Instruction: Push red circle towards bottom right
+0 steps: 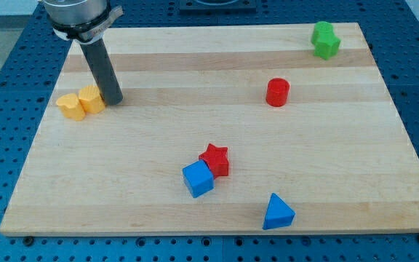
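Resting far left: my tip [113, 100], a bare rod grasping nothing, touching one of two yellow blocks [80, 102]. Red circle [277, 92]: right of centre, well apart. Green block [325, 39]: far right. Red star [215, 159], blue cube [198, 179]: touching, near centre. Blue triangle [276, 212]: nearest.

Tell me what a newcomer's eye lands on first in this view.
Probably the dark rod at the view's upper left, my tip right beside two yellow blocks. Next, the red circle standing alone right of centre, then the red star touching the blue cube near the bottom.
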`<control>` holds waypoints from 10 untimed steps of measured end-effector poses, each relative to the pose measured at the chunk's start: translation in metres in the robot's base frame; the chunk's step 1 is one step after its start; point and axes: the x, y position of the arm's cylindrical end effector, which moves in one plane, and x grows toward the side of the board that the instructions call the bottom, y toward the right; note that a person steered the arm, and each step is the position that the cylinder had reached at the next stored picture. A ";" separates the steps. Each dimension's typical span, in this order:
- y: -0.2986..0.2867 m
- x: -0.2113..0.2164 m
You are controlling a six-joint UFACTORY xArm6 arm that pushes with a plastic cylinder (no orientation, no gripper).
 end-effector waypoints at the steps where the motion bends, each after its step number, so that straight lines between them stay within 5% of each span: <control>1: 0.000 0.000; 4: 0.199 0.012; 8: 0.199 0.014; 10: 0.160 -0.019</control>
